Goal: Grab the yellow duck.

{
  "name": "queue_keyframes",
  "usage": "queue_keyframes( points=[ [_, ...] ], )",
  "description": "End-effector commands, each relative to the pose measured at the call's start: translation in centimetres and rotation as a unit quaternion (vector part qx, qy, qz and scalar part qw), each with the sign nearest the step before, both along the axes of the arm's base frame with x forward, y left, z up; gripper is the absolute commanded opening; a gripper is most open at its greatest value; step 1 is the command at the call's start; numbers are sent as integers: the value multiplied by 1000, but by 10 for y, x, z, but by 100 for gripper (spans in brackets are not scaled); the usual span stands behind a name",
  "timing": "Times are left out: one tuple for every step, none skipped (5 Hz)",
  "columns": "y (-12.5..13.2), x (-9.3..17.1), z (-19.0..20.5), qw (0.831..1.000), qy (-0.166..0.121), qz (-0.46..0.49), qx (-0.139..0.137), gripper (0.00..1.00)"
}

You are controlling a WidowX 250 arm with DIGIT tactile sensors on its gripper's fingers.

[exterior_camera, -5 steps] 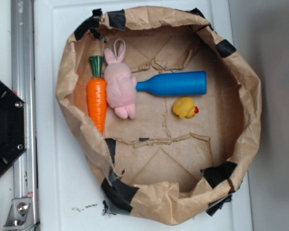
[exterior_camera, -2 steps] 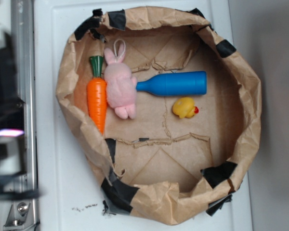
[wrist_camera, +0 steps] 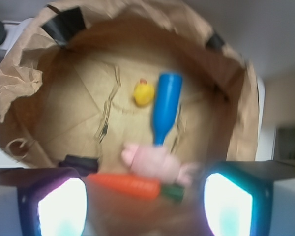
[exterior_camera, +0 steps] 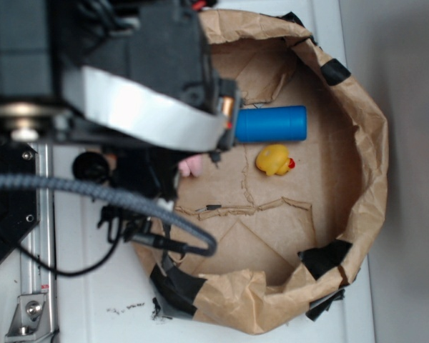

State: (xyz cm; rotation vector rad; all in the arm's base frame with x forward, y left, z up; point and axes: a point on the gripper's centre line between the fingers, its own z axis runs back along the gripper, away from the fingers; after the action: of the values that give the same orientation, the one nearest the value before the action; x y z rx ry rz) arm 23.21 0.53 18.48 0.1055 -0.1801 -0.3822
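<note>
**On the paper floor: duck lies free, arm above the left side**

Near the middle of the brown paper bag's floor I see the yellow duck (exterior_camera: 274,159) (wrist_camera: 143,93), lying loose with its red-orange beak showing, and nothing grips it. Just beside it lies the blue bottle (exterior_camera: 270,123) (wrist_camera: 165,106), a narrow strip of paper showing between the two. My wrist view is blurred, yet it shows the bottle's neck reaching toward the pink plush bunny (wrist_camera: 155,163), and the orange carrot (wrist_camera: 130,186) lying alongside the bunny on its far side from the duck. Around them all rises the crumpled paper bag (exterior_camera: 368,153) (wrist_camera: 19,78), patched with black tape. From the exterior camera the robot arm (exterior_camera: 121,86) covers the bag's left part, well apart from the duck. Two lit fingers (wrist_camera: 63,206) stand spread wide at the bottom corners of the wrist view, with the carrot visible between them.
</note>
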Motion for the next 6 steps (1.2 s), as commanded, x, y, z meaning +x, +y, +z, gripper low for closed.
queue_keyframes(
  points=[
    [3,12,-2,998,-12,-53,-10,100],
    [3,12,-2,998,-12,-53,-10,100],
    [3,12,-2,998,-12,-53,-10,100],
    [3,12,-2,998,-12,-53,-10,100],
    [3,35,-53,988,30,-148,-2,100],
    [3,51,-77,984,20,-177,-1,100]
  ],
)
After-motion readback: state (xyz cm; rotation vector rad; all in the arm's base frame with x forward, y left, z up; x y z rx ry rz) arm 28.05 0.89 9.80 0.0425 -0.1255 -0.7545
